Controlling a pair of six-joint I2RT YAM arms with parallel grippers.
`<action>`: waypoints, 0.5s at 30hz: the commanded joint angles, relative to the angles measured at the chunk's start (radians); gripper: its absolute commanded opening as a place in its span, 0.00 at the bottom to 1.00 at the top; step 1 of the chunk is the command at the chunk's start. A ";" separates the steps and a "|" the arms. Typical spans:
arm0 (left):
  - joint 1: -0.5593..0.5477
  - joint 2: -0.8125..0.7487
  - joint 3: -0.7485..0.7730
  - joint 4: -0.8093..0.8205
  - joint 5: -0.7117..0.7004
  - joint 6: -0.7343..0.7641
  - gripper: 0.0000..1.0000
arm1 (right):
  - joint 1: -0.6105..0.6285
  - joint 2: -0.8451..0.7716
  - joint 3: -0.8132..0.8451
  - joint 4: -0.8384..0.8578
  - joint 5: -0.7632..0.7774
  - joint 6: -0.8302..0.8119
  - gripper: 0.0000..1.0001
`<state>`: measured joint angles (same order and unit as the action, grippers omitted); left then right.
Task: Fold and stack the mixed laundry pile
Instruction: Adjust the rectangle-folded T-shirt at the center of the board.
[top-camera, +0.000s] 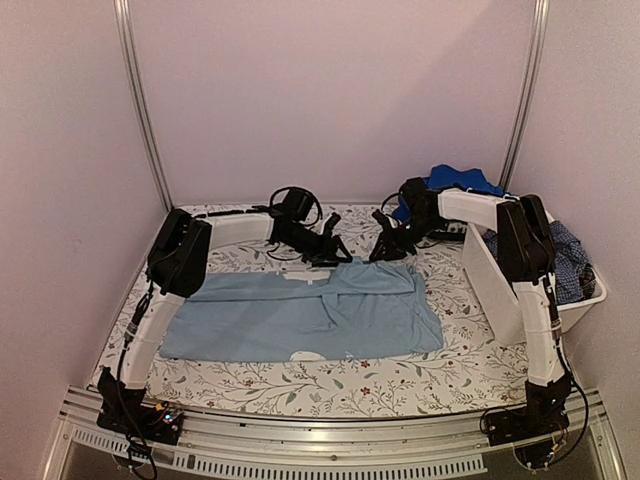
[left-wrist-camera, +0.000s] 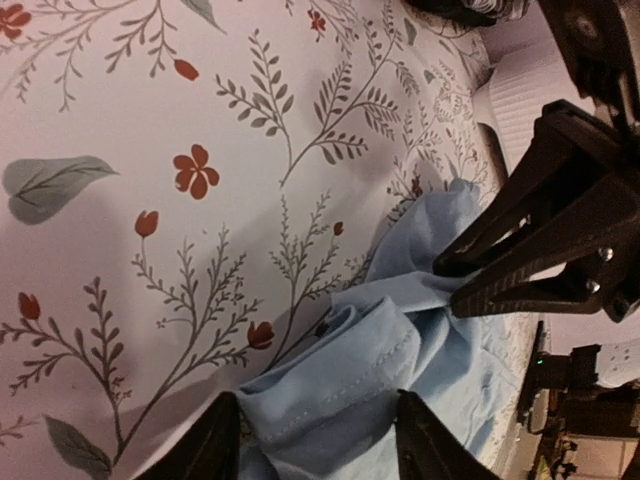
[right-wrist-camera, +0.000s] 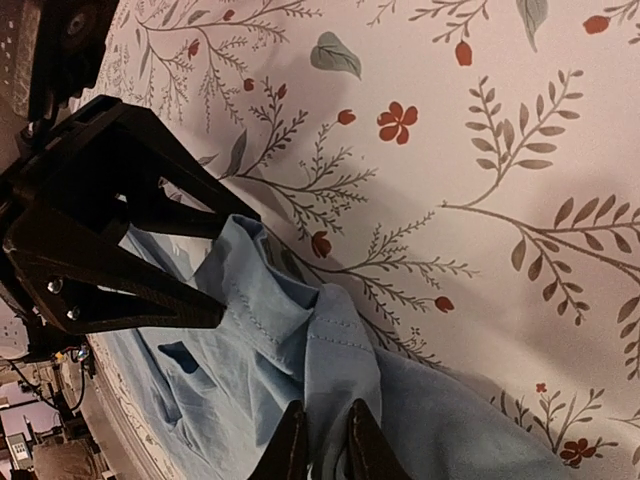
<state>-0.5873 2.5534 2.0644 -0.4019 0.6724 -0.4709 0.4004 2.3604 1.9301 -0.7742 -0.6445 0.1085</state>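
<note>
The large pale blue garment lies spread flat on the flowered table cover, collar end toward the back. My left gripper is at that back edge. In the left wrist view it stands open, its fingers either side of the rolled collar. My right gripper is just to the right of it. Seen from the right wrist, it is shut on a fold of the pale blue cloth beside the collar. A royal blue garment lies at the back right.
A white plastic tub stands tilted at the right, with a dark blue checked garment in it. The walls are close on three sides. The two grippers are close together, the right one's fingers showing in the left wrist view.
</note>
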 joint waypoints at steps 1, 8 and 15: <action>-0.012 0.005 0.046 0.098 0.094 -0.031 0.35 | 0.003 -0.112 -0.039 0.036 -0.044 -0.017 0.14; -0.015 -0.139 -0.089 0.149 0.082 0.065 0.00 | 0.003 -0.210 -0.183 0.068 -0.080 -0.045 0.14; -0.053 -0.357 -0.425 0.203 0.067 0.296 0.00 | 0.002 -0.323 -0.364 0.103 -0.085 -0.067 0.12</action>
<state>-0.5949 2.3306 1.7771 -0.2596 0.7444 -0.3485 0.4004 2.1189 1.6363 -0.7040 -0.7128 0.0647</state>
